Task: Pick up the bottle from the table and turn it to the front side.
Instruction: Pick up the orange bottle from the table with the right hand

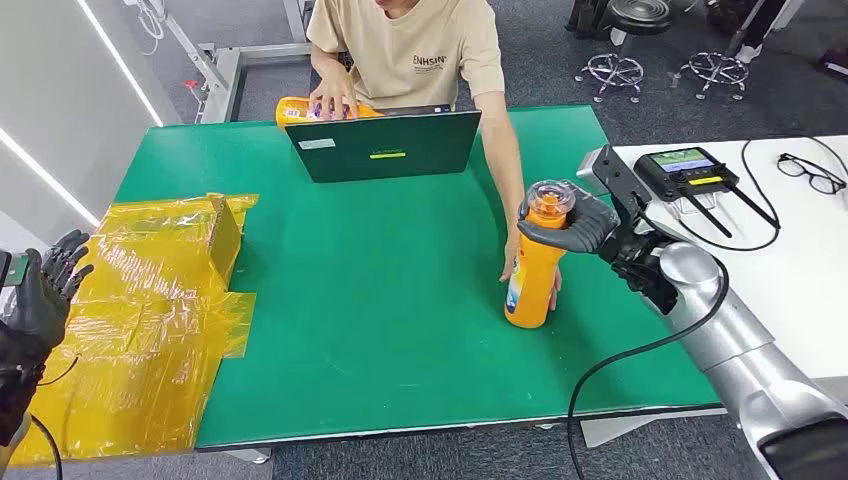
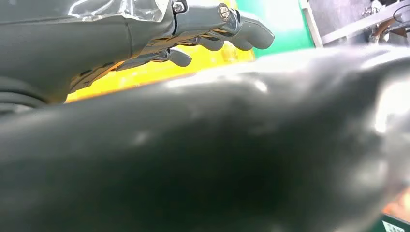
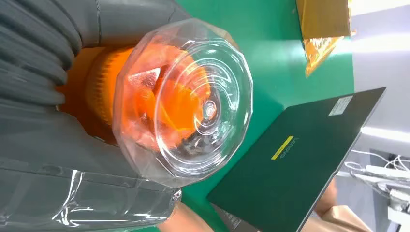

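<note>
one green table [image 1: 400,300], grey carpet [image 1: 560,60] beyond

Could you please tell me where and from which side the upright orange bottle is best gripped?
Grip the orange plastic bottle at its narrow neck below the clear faceted cap, coming from the robot's right, as the right robot hand does; a person's hand blocks the far side.

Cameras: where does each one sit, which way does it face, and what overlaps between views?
Head view: high on the body, looking down at the green table; right hand grips the bottle, left hand hangs open.
Left wrist view: behind the left hand, a blurred dark surface close in front.
Right wrist view: behind the right hand, facing the bottle's clear cap.
Shared: laptop, head and right wrist views.
</note>
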You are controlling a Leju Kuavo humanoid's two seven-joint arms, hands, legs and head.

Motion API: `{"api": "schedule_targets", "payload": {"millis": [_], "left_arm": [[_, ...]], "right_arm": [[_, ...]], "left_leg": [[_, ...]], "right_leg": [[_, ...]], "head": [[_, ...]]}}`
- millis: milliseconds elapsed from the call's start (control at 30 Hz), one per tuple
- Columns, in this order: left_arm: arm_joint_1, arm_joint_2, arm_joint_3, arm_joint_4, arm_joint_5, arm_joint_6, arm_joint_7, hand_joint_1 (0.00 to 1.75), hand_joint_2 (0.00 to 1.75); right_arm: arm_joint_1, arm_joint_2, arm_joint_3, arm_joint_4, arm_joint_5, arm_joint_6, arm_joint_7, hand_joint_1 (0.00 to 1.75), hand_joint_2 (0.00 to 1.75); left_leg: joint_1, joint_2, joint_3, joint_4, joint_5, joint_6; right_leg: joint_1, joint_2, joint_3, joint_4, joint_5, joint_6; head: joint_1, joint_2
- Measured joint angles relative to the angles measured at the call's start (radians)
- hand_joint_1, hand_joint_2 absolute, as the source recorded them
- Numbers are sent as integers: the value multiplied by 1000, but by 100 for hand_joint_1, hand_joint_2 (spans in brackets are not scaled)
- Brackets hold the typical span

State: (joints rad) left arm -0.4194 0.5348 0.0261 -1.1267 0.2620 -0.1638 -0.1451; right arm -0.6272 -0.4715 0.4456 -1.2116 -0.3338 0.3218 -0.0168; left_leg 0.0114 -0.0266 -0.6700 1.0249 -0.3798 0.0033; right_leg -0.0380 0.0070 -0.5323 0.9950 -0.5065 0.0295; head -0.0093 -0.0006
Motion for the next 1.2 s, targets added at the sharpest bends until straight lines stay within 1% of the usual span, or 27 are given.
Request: {"api": "schedule_targets", "payload": {"millis": [167,233,300,367,433,533,600,700,800,1000,1200], "left_arm": [[21,0,-22,-1,6,-12,14,0,0],[32,-2,-39,-6,10,-21,21,0,0],[33,-8,-60,-11,13,-27,24,0,0],[24,-24,-82,-12,17,-27,25,0,0],[4,-48,-104,-11,18,-24,26,0,0],[-45,-86,-142,-4,17,-14,24,0,0],[-77,-106,-165,0,19,-8,20,0,0],[-120,-127,-188,2,23,1,16,0,0],[-165,-142,-204,3,25,7,16,0,0],[-233,-170,-228,6,26,13,17,0,0],[-284,-242,-262,7,13,44,22,0,0]], "right_arm": [[-20,1,7,-1,-29,-9,5,175,175],[-58,10,16,2,-56,-5,21,175,175],[-122,35,31,12,-86,-5,49,175,175],[-197,75,49,29,-114,-17,78,175,175],[-273,127,69,56,-141,-35,106,175,175],[-388,224,103,117,-177,-68,144,175,175],[-448,286,125,159,-198,-84,158,175,175],[-515,360,150,214,-226,-97,172,175,175],[-557,418,163,256,-242,-108,180,175,175],[-586,497,177,305,-279,-120,187,175,175],[-582,612,184,372,-332,-134,205,175,175]], "left_leg": [[0,0,0,0,0,0],[-1,1,0,0,0,0],[-1,2,0,0,0,-1],[0,3,0,0,1,-1],[0,3,0,0,2,-2],[0,3,0,0,3,-3],[0,4,0,0,4,-3],[0,3,0,0,4,-3],[1,3,0,0,4,-4],[1,3,0,0,4,-4],[0,3,0,0,4,-4]], "right_leg": [[0,1,0,0,0,0],[0,1,0,0,1,0],[0,2,-1,1,1,-1],[0,3,-2,1,2,-2],[0,3,-2,2,2,-2],[0,3,-3,4,2,-2],[1,4,-4,5,3,-2],[1,3,-4,6,3,-3],[1,3,-4,6,3,-3],[1,3,-4,6,3,-3],[1,4,-4,6,3,-3]], "head": [[0,0],[0,0],[0,0],[0,0],[0,0],[0,0],[0,0],[0,0],[0,0],[0,0],[0,0]]}}
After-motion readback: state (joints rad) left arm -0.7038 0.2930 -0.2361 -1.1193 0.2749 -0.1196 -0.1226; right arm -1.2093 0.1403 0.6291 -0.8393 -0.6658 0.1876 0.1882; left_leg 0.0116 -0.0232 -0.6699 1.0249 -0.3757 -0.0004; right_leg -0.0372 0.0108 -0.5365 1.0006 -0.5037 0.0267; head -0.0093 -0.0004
